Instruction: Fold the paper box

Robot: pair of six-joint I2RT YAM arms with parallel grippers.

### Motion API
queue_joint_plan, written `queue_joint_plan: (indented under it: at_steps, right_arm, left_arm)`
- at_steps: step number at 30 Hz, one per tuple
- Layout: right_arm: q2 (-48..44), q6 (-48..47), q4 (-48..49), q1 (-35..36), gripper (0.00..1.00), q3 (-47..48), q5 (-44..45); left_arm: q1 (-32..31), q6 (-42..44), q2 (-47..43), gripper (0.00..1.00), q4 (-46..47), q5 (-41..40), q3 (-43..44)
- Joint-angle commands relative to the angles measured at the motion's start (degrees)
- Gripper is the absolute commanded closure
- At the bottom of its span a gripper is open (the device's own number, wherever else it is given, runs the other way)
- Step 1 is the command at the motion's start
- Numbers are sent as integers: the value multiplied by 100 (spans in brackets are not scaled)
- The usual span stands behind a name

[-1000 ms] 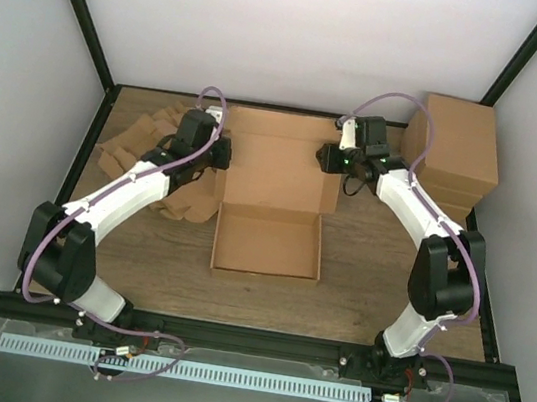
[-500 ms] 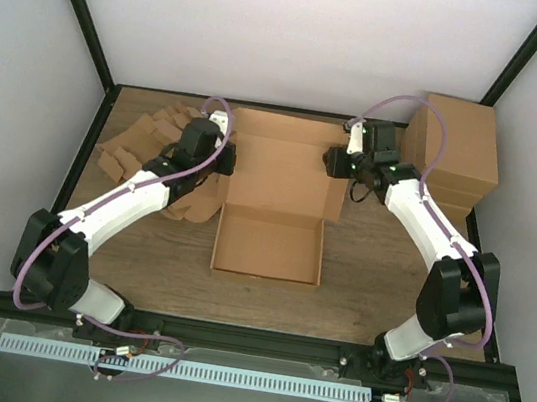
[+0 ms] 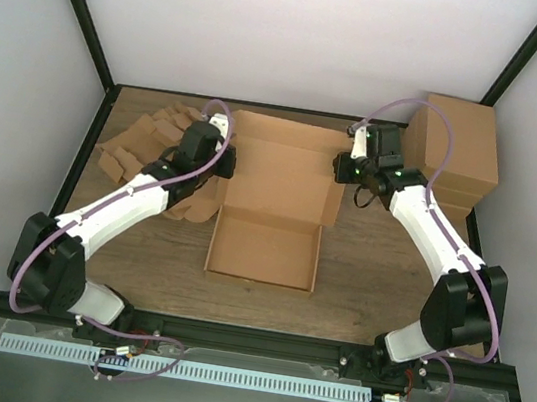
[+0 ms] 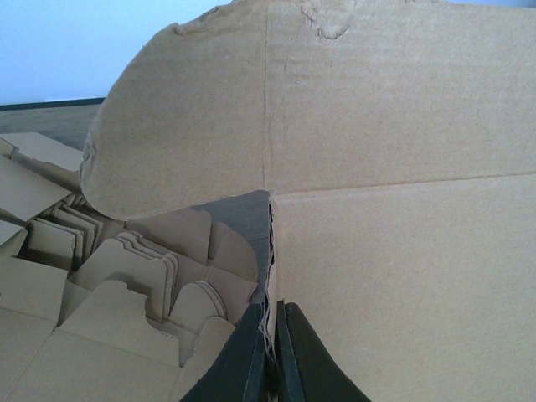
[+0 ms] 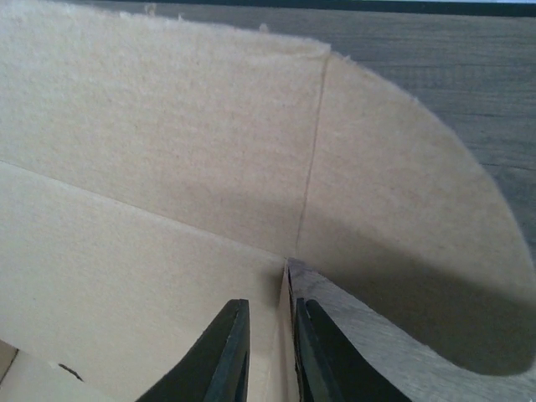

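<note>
My left gripper (image 4: 270, 362) and right gripper (image 5: 270, 356) are each nearly closed on a lid side edge of the paper box (image 3: 267, 246), which sits mid-worktop (image 3: 368, 277), its lid towards the far edge. It looks light and stiff but crushable, so I judge it best held beside the creases.

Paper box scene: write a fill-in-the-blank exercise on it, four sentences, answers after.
1. The left gripper is shut on the ____ edge of the open lid of the paper box.
2. The right gripper is closing on the lid's ____ edge.
3. The heap of cardboard blanks lies to the ____ of the paper box.
4. The stack of boxes stands in the far ____ corner of the table.
Missing words: left; right; left; right.
</note>
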Motion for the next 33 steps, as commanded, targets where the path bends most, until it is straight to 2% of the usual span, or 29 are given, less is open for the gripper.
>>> queue_joint_plan:
  at_steps: [1,10,14,20,26,33]
  right_arm:
    - [-201,-23,-306,45,84,79,68]
    - [-271,-117,-770,40,79,211,103]
    - [-291,-35,-869,42,96,158,67]
    - [-378,70,-754,49,99,184,430]
    - [-335,365,-148,46,99,444,1405]
    - [-666,810,1857,43,99,-403,1961]
  left_arm:
    - [-68,41,-221,96,136,-69,-69]
    - [-138,42,-230,96,130,-105,-79]
    - [-170,61,-213,96,137,-128,-85]
    - [-190,4,-160,96,254,-33,-86]
    - [-224,67,221,96,552,327,329]
    - [-346,28,507,96,1727,216,215]
